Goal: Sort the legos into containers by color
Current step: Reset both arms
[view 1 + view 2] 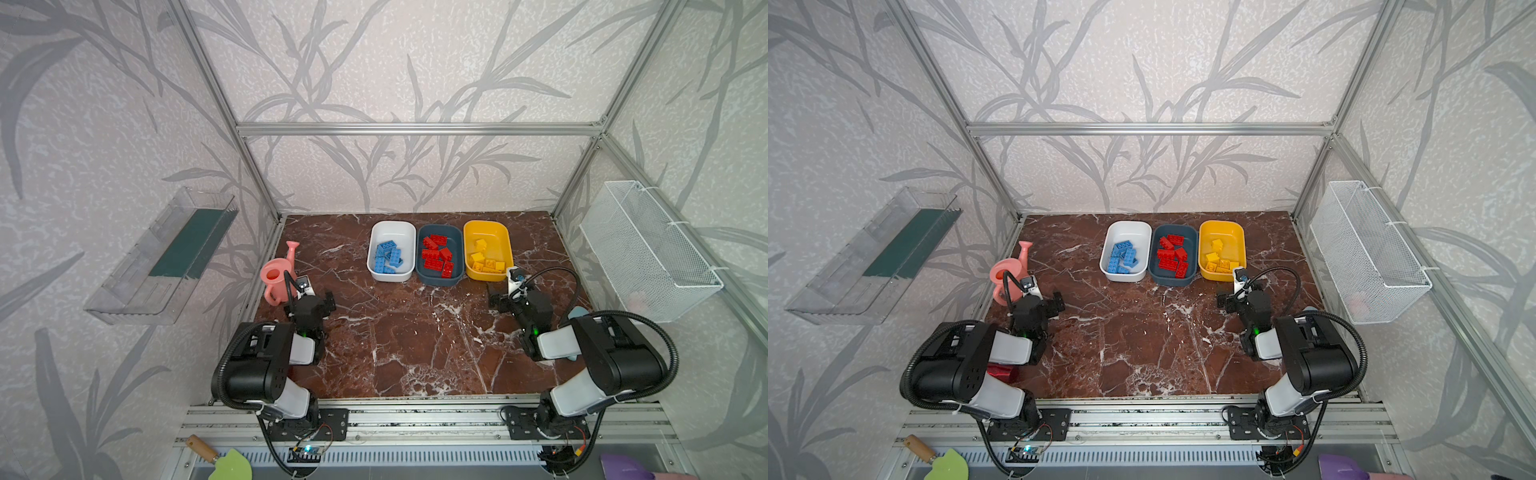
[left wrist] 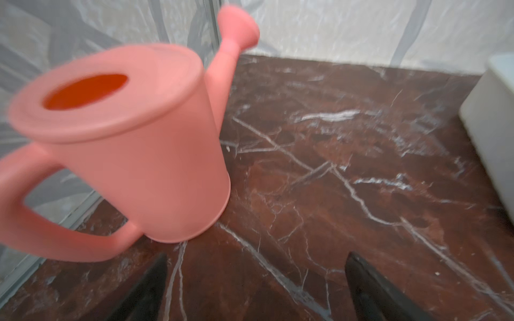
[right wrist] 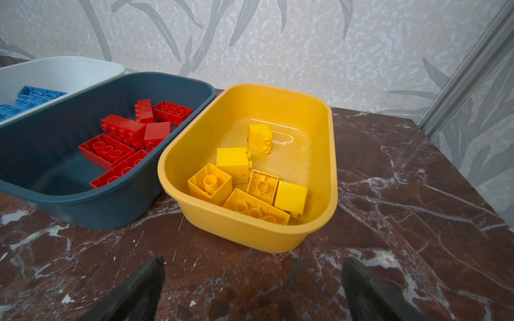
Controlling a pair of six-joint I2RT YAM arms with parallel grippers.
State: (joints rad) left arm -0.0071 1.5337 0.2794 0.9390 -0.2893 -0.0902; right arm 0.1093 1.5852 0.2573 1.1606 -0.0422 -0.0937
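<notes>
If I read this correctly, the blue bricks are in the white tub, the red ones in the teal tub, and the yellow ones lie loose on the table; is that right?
Not quite: the yellow bricks lie inside the yellow tub, not loose on the table, as the right wrist view shows. The rest is right.

A robotics lab's test cell is posing as a domestic corner, with leaf-patterned wallpaper panels (image 1: 374,62) hanging inside a bare aluminium frame (image 1: 415,129) and a marble-look worktop (image 1: 407,340) filling its floor. A left arm (image 1: 257,365) and a right arm (image 1: 615,361) are sitting mounted on a slotted metal rail (image 1: 415,419) along the front edge, with a lit circuit board (image 1: 307,451) and loose wiring showing below. A wire mesh basket (image 1: 648,249) and a clear plastic shelf (image 1: 158,257) are hanging from the side walls.
</notes>
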